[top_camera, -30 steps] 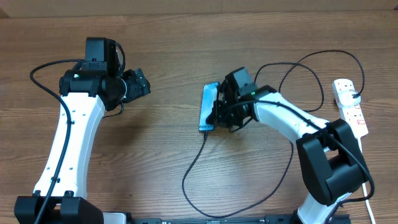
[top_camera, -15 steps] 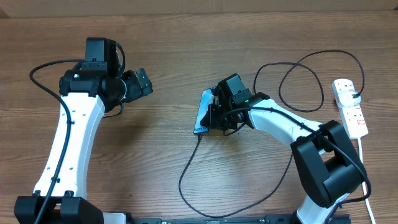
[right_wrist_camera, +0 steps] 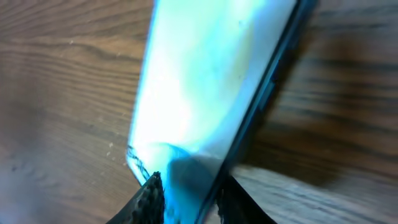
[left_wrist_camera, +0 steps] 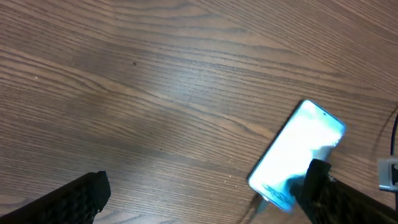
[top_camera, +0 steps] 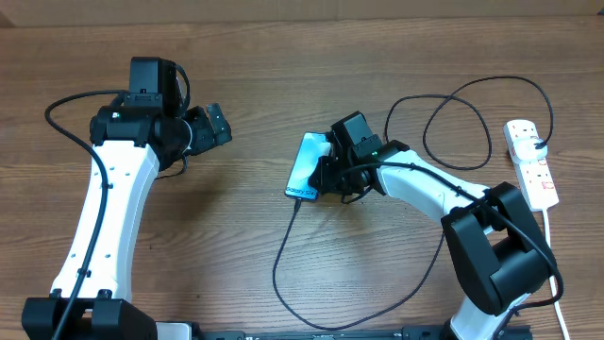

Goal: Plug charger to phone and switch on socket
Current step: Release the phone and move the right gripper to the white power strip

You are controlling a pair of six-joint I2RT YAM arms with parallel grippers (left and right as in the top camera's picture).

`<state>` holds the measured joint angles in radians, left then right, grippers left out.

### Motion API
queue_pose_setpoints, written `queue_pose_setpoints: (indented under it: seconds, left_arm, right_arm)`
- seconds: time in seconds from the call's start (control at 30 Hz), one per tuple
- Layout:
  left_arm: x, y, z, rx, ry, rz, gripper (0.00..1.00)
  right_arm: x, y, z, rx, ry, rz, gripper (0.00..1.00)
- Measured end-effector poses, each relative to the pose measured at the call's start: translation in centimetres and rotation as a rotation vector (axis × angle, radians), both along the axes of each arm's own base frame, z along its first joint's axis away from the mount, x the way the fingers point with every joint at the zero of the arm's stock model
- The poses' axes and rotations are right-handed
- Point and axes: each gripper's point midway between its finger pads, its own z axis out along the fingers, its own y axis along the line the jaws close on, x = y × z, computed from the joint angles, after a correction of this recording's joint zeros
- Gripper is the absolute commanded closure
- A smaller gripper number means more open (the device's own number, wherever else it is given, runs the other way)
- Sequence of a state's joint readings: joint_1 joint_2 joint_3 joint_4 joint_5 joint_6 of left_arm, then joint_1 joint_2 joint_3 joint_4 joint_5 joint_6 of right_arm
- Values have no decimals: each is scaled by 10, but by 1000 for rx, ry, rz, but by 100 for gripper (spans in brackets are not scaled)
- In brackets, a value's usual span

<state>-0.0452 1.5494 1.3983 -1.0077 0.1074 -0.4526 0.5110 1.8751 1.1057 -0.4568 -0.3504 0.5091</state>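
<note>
The phone [top_camera: 307, 162], its light blue screen lit, rests slanted at the table's middle, one long edge raised. My right gripper [top_camera: 327, 179] is at the phone's right edge. In the right wrist view the gripper [right_wrist_camera: 196, 199] straddles the dark edge of the phone [right_wrist_camera: 205, 81] with its fingers [right_wrist_camera: 149, 196] a little apart, wider than the phone is thick. The charger [top_camera: 275, 269], a thin black cable, meets the phone's lower end and loops toward the front. The white socket [top_camera: 531, 162] lies far right. My left gripper [top_camera: 212, 127] hangs wide open, well left of the phone [left_wrist_camera: 298, 152], holding nothing.
More black cable [top_camera: 472, 113] curls between the right arm and the socket. The socket's white cord [top_camera: 552, 255] runs down the right edge. A black lead [top_camera: 66, 109] arcs beside the left arm.
The phone has tipped from standing on its edge to lying flatter, its lower end swinging left. The right jaws have parted from their shut grip. The left jaws opened slightly wider.
</note>
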Motion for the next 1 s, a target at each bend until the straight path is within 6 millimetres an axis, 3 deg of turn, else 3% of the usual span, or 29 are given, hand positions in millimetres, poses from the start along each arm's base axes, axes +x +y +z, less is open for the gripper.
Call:
queue_pose_setpoints:
  seconds: [0.33, 0.5, 0.6, 0.67, 0.77, 0.8, 0.83, 0.9, 0.93, 1.0]
  left_arm:
    - [0, 0, 0, 0, -1, 0, 0]
    - [0, 0, 0, 0, 0, 0, 0]
    - [0, 0, 0, 0, 2, 0, 0]
    - [0, 0, 0, 0, 2, 0, 0]
    - [0, 0, 0, 1, 1, 0, 0]
    - [0, 0, 0, 2, 2, 1, 0]
    - [0, 1, 0, 4, 1, 2, 0]
    - [0, 1, 0, 4, 2, 2, 0]
    - [0, 1, 0, 4, 1, 1, 0]
    - [0, 1, 0, 4, 2, 1, 0]
  right_arm:
    - [6, -6, -2, -39, -28, -20, 71]
    - [-2, -15, -4, -71, 26, -29, 72]
    - [0, -32, 9, -108, 90, -62, 72]
    - [15, -47, 31, -121, 90, -109, 72]
    - [35, -78, 69, -152, 73, -191, 59]
    - [43, -96, 87, -167, 56, -238, 39]
    - [48, -111, 99, -183, 41, -273, 26]
    - [57, -153, 122, -228, 17, -379, 7]
    - [58, -169, 127, -246, 13, -417, 0]
    - [58, -209, 131, -299, 22, -501, 0]
